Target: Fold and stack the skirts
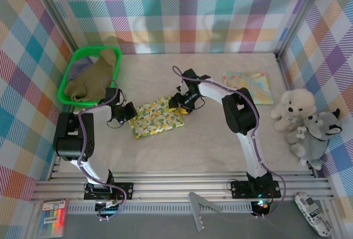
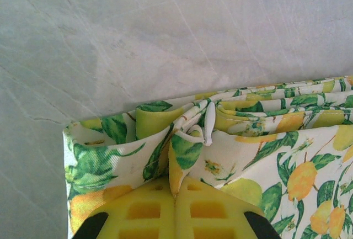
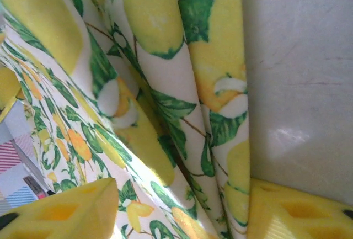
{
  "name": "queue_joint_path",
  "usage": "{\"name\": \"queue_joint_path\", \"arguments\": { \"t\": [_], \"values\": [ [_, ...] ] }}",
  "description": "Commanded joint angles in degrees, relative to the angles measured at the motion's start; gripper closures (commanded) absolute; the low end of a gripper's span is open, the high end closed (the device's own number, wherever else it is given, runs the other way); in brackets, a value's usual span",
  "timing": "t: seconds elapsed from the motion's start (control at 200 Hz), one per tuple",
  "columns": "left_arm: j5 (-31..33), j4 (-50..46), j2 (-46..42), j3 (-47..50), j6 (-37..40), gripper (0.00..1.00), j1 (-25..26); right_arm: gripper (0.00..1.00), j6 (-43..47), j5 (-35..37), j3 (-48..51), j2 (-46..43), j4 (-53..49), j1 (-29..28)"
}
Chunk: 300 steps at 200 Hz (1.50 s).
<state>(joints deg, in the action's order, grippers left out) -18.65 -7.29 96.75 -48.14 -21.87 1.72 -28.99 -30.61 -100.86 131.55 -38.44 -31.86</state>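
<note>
**Left gripper** (image 2: pixel 176 186): my jaws are closed tight on a pinch of the lemon-print skirt (image 1: pixel 157 117), at its puckered left edge.

**Right gripper** (image 3: pixel 182 192): my jaws stand about half apart, straddling the layered folds of the opposite edge. I cannot tell whether they press the cloth.

**Skirts:** The lemon-print skirt lies as a folded rectangle at the middle of the table (image 1: pixel 209 145), between my two wrists. A pastel floral skirt (image 1: pixel 248 86) lies folded flat near the far right. An olive skirt (image 1: pixel 94 81) and a grey-lavender skirt (image 1: pixel 83 62) sit crumpled in the green basket (image 1: pixel 66 79) at the far left.

**Step in hand, as I judge it:** taking the folded lemon-print piece by its right edge, to move it to the pastel skirt. To do it well:
- The right jaws should take every layer before closing.
- The left jaws should let go once the right have closed, and the right gripper should move the skirt alone.
- The edges should meet squarely.

A missed layer would let the fold slump open.
</note>
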Motion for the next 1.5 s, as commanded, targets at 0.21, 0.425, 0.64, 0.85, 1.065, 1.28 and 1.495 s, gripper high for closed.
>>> {"name": "queue_joint_path", "arguments": {
  "t": [0.21,0.425,0.64,0.85,1.065,1.28,1.495],
  "values": [
    [2.31,-3.08,1.47,2.01,-0.23,1.0,-1.03,0.7,-4.89,-5.44,2.28,4.66,6.18,-2.68],
    [2.14,-3.08,1.49,2.0,-0.23,1.0,-1.17,0.91,-5.48,-6.12,4.39,3.64,10.76,-2.6],
    [0.11,-6.37,0.41,-0.02,-0.86,0.94,-1.45,1.0,0.18,1.28,6.18,-2.83,8.18,-1.57],
    [-2.26,-7.64,-8.26,-3.5,-8.08,0.4,-1.45,1.0,12.43,20.31,4.62,-11.42,-4.74,1.25],
    [-0.69,-8.11,-12.34,-5.59,-12.92,0.09,-1.42,1.0,23.15,33.29,-3.09,-12.83,-18.66,6.38],
    [-0.21,-10.7,-11.69,-6.34,-14.43,0.0,-0.99,1.0,29.42,35.01,-11.16,-12.63,-25.19,13.5],
    [-0.56,-12.43,-8.81,-9.56,-14.18,0.0,1.45,1.0,34.12,32.69,-17.62,-12.52,-28.57,18.68]
  ]
}}
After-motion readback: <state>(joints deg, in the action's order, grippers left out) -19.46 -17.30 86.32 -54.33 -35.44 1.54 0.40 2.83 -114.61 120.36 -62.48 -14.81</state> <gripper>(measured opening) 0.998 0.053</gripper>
